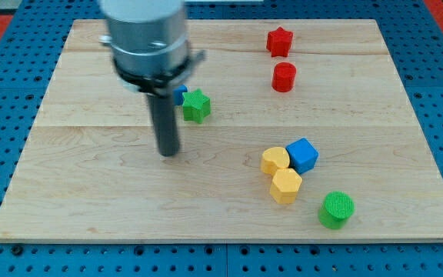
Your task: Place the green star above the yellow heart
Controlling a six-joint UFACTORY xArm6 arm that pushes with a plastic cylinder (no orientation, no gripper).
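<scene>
The green star (196, 105) lies on the wooden board (91, 192) left of centre, in the upper half. The yellow heart (274, 161) lies right of centre, touching a blue cube (303, 155) on its right and a yellow hexagon (286, 185) below it. My tip (168, 151) rests on the board below and to the left of the green star, a short gap away, and far left of the yellow heart. The rod and arm hide most of a blue block (179, 95) just left of the star.
A red star (279, 41) and a red cylinder (284, 77) sit at the upper right. A green cylinder (336, 208) stands at the lower right, near the board's bottom edge. Blue pegboard surrounds the board.
</scene>
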